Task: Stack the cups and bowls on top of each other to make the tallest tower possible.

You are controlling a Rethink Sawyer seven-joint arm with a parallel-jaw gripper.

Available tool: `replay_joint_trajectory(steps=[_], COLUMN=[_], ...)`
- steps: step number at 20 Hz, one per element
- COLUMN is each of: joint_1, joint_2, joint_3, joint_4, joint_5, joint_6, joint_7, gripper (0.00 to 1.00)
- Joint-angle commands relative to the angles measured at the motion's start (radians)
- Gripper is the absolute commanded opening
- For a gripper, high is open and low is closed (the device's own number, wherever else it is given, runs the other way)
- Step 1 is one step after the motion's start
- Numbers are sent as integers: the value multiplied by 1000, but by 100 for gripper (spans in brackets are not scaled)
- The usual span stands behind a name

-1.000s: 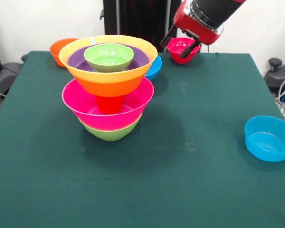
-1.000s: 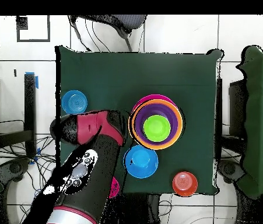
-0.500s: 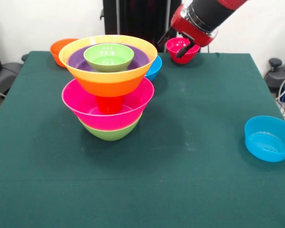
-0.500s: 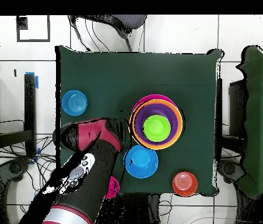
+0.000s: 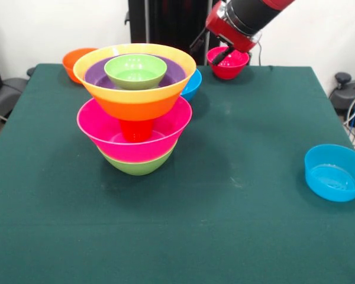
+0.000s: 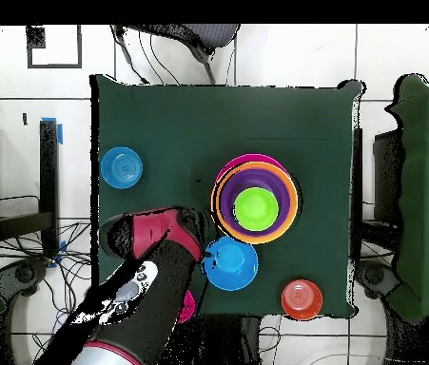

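Near far table edge, gripper (image 5: 216,52) spread beside blue bowl; tower (image 5: 135,106) well apart.

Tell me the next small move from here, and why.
Probably lower the gripper onto the rim of the blue bowl just beside it behind the tower. The fingers look spread and hold nothing, and that bowl is still loose, while the tower ends in a small green bowl that could take it.

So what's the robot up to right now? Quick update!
Gripper open, empty, beside the blue bowl behind the tower. Tower stands, small green bowl on top. Nothing in the way.
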Motion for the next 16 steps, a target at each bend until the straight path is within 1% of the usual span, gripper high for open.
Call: replay_joint_trajectory(steps=[1,16], joint_1=[9,35], joint_2=[43,144], joint_3=[53,50], joint_4=[72,106], joint_5=[-13,14], joint_6=[-108,-249], joint_7=[180,234], gripper=[100,100])
